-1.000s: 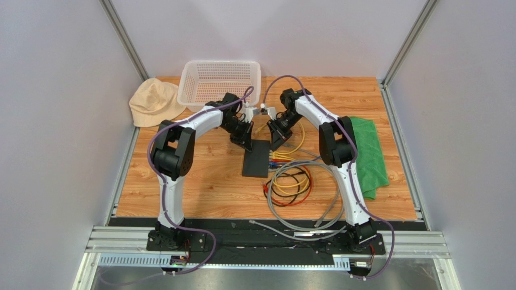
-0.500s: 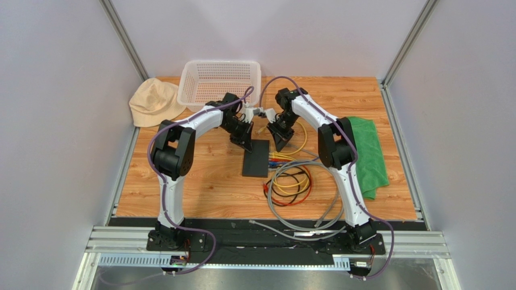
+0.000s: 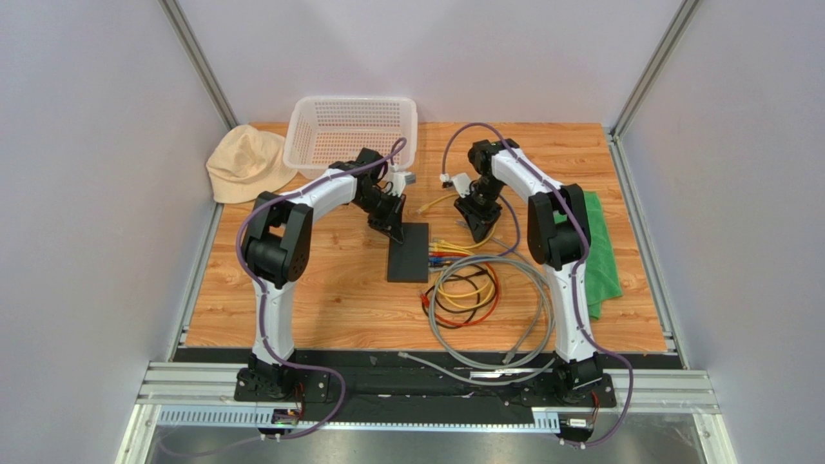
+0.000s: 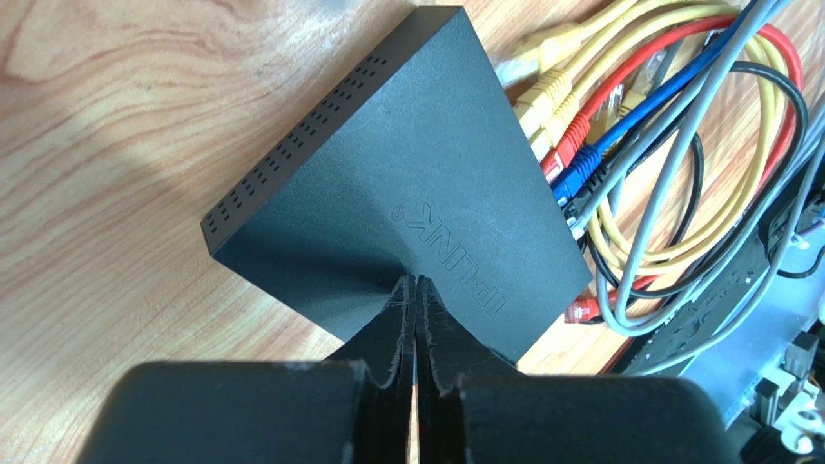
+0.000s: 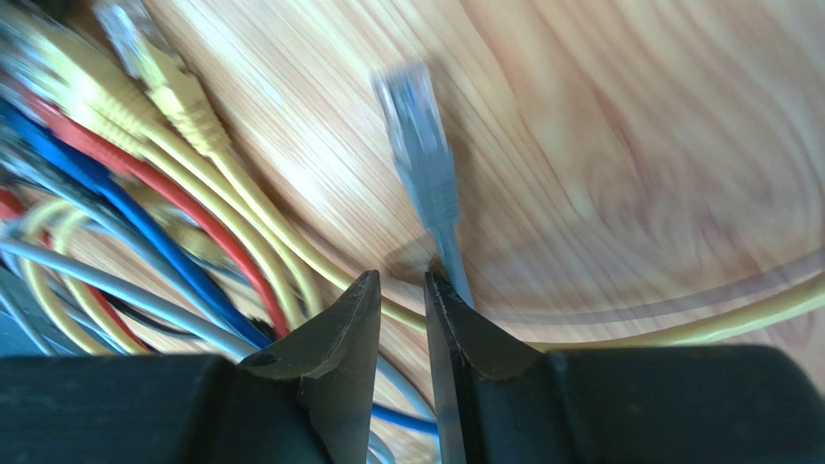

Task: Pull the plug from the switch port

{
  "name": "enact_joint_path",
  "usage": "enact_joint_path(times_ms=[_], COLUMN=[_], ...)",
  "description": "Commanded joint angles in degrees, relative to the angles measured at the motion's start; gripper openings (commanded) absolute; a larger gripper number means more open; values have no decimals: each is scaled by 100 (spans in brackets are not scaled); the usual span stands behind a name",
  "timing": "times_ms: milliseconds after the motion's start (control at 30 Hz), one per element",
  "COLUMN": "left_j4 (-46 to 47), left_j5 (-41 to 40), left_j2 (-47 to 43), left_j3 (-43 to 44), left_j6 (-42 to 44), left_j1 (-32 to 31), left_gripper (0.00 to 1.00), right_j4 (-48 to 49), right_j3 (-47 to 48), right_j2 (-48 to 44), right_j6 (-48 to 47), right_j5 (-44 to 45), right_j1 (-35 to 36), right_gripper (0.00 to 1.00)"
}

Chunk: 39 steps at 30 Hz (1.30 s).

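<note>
The switch [image 3: 408, 251] is a flat black box lying mid-table. My left gripper [image 3: 398, 228] is shut, its tips pressed on the switch's top [image 4: 407, 184] near the logo. Yellow, red [image 4: 571, 130] and blue plugs sit in the ports along its right edge. My right gripper [image 3: 481, 232] hovers to the right of the switch, over the cables. In the right wrist view it [image 5: 402, 278] stands open by a narrow gap with nothing between the fingers. A grey plug [image 5: 418, 111] lies loose on the wood just ahead, its cable passing behind the right finger.
A coil of grey, yellow, red and black cables [image 3: 470, 295] lies to the right of the switch, toward the front. A white basket [image 3: 353, 130] and a beige hat [image 3: 247, 162] sit at the back left. A green cloth [image 3: 593, 251] lies at the right edge.
My right arm has swung right, away from the switch. Its jaws have opened, and the grey plug lies free. The left arm has not moved.
</note>
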Motion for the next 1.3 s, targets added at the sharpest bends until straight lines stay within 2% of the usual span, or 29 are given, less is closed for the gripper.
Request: enact_joint_path(times_ms=[0, 333, 433, 467, 533, 567, 600, 667, 700, 733, 800, 833, 867, 933, 1000, 1033, 1067, 1100, 1133, 1167, 1200, 1267], left_j4=[8, 8, -10, -36, -63, -71, -132, -482, -641, -817, -1405, -1581, -1914, -2005, -1586, -1235, -266, 310, 890, 1983, 2281, 2172], left_j5=[-103, -68, 123, 247, 388, 406, 441, 363, 302, 188, 29, -311, -523, -840, -798, -502, -386, -341, -315, -262, -209, -7], left_j2=[106, 62, -78, -139, -464, -622, -910, -1150, -1333, -1387, -1388, -1362, -1283, -1265, -1475, -1624, -1973, -2168, -2362, -2581, -2540, -2085], left_j3=[191, 200, 270, 348, 489, 681, 848, 1577, 1893, 2601, 3360, 4156, 4546, 5406, 5613, 5388, 5142, 4843, 4188, 3946, 3900, 4749], left_j6=[166, 193, 184, 167, 18, -253, -351, -536, -572, -572, -493, -475, -510, -615, -1202, -1483, -2208, -2677, -3177, -4078, -4444, -5016], left_j1=[-31, -22, 21, 57, 179, 232, 294, 443, 478, 566, 671, 689, 716, 847, 1136, 1268, 1418, 1741, 1901, 2068, 2296, 2535], left_gripper=[0, 0, 0, 0, 5, 11, 26, 43, 98, 99, 99, 99, 99, 99, 99, 99, 99, 99, 99, 99, 99, 99], right_j4=[188, 250, 180, 170, 118, 83, 48, -5, 3, 47, 126, 213, 266, 407, 434, 434, 425, 390, 373, 346, 320, 241], right_j3=[-208, 582, 627, 618, 600, 600, 600, 557, 539, 530, 521, 539, 565, 600, 679, 697, 714, 741, 741, 750, 750, 706], right_j2=[-268, -118, -276, -416, -661, -733, -812, -1075, -1181, -1382, -1550, -1699, -1752, -1840, -1858, -1858, -1858, -1841, -1832, -1823, -1815, -1779], right_j6=[-321, -206, -101, 21, 162, 224, 224, 207, 198, 207, 250, 294, 347, 592, 768, 909, 980, 1015, 1068, 1094, 1095, 1112], right_j5=[844, 1286, 743, 306, -162, -478, -585, -752, -806, -832, -797, -771, -710, -683, -744, -762, -762, -762, -753, -745, -762, -788], right_j1=[-327, -1206, -1233, -1224, -1198, -1180, -1154, -1092, -1083, -1083, -1083, -1092, -1083, -1092, -1083, -1075, -1057, -1040, -996, -978, -952, -890], right_gripper=[31, 29, 30, 30, 32, 33, 34, 37, 38, 41, 45, 46, 47, 48, 49, 49, 49, 50, 50, 50, 50, 50])
